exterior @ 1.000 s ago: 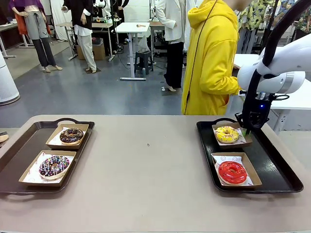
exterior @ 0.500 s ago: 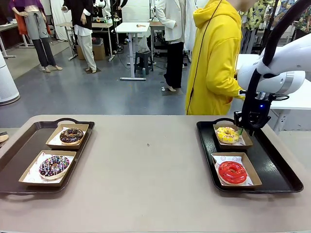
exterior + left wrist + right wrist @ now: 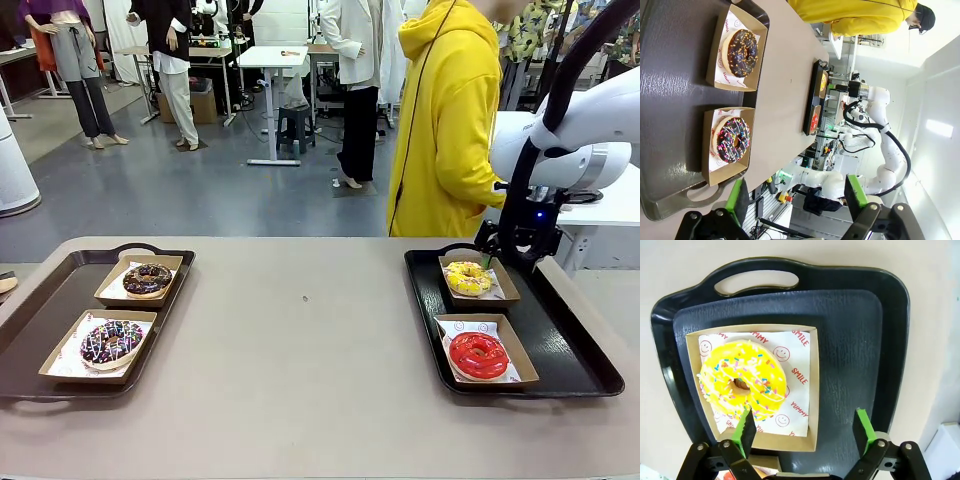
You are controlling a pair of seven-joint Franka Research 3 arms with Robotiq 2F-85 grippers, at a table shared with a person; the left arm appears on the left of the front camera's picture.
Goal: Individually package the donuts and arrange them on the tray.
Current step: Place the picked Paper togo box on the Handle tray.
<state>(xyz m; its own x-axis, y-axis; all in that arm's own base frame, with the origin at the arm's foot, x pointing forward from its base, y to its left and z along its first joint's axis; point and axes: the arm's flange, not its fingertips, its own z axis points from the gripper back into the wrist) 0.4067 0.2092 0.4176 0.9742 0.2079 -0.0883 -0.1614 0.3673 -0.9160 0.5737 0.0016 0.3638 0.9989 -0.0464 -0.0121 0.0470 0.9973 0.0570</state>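
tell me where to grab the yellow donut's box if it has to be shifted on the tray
Grip the cardboard box by its thin upright side wall, coming straight down from above with one finger inside and one outside. The bare tray beside that wall leaves room, and this keeps the pads off the yellow donut, which sits toward the opposite side.

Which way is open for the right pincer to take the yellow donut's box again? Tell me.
Probably from straight above: the right pincer hangs open over the box holding the yellow donut, with nothing between them.
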